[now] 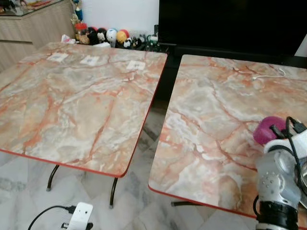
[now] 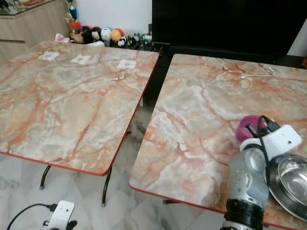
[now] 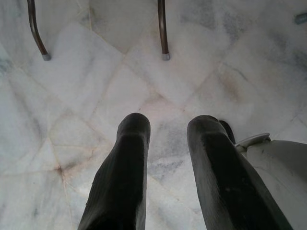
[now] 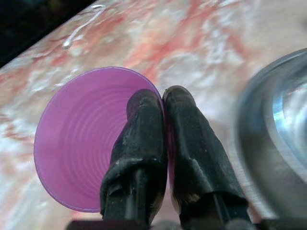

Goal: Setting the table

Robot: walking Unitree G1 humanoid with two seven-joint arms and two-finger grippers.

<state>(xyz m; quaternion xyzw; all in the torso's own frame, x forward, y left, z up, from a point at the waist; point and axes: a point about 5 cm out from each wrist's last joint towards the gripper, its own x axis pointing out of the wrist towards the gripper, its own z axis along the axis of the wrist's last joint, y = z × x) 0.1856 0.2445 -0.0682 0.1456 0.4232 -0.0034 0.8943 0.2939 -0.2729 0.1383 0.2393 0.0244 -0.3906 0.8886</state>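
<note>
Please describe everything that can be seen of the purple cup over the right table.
The purple cup is a round, thin-walled cup, seemingly plastic, with fine rings inside and nothing in it. Its mouth faces the wrist camera. The right gripper pinches its rim, one finger inside and one outside. It sits over the right marble table, beside a steel bowl. Its base does not rest on the table.

the steel bowl (image 2: 290, 184) is cut off; shelf toys (image 1: 108, 37) seem too small.
</note>
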